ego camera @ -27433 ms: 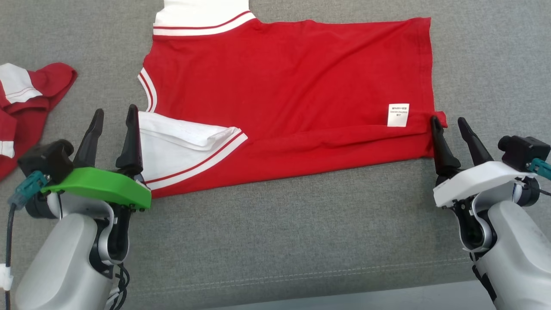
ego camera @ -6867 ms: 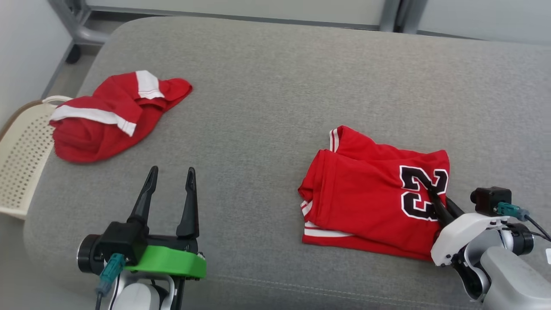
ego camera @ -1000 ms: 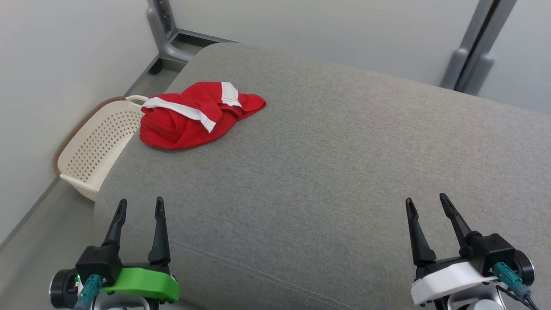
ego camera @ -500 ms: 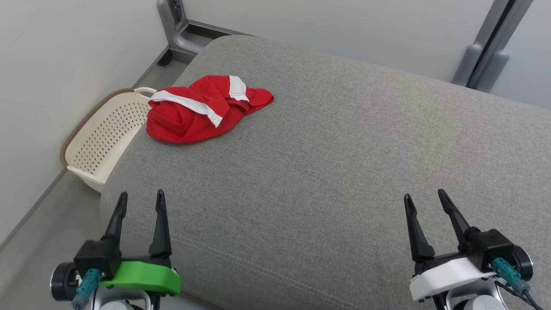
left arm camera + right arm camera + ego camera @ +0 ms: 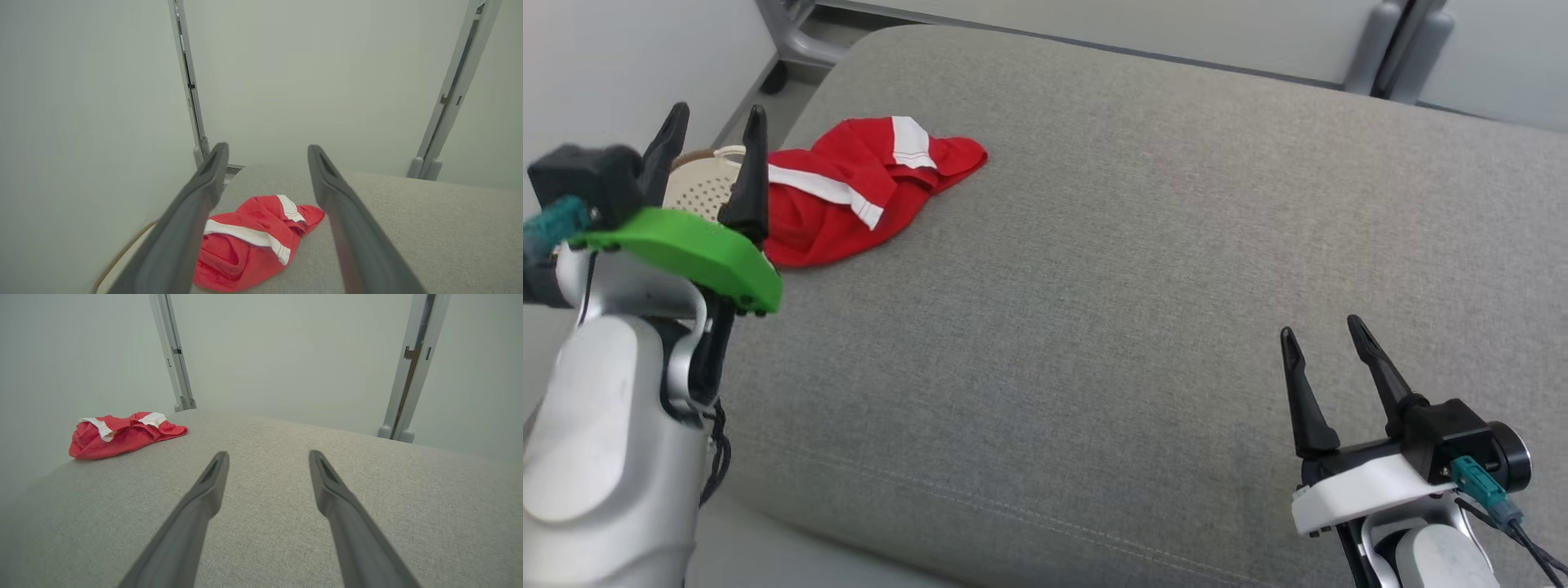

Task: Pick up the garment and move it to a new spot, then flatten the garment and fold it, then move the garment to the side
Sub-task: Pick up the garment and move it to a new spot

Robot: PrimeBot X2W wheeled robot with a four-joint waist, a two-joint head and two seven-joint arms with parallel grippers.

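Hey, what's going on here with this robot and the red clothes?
A two-armed robot faces a grey cushion. A crumpled red garment with white bands lies near the cushion's far left corner, beside a cream basket. The left gripper is raised and open, and it points toward the garment without touching it. The right gripper hovers open over bare cushion on the right. Nothing is held, so the pick-up has not yet begun.
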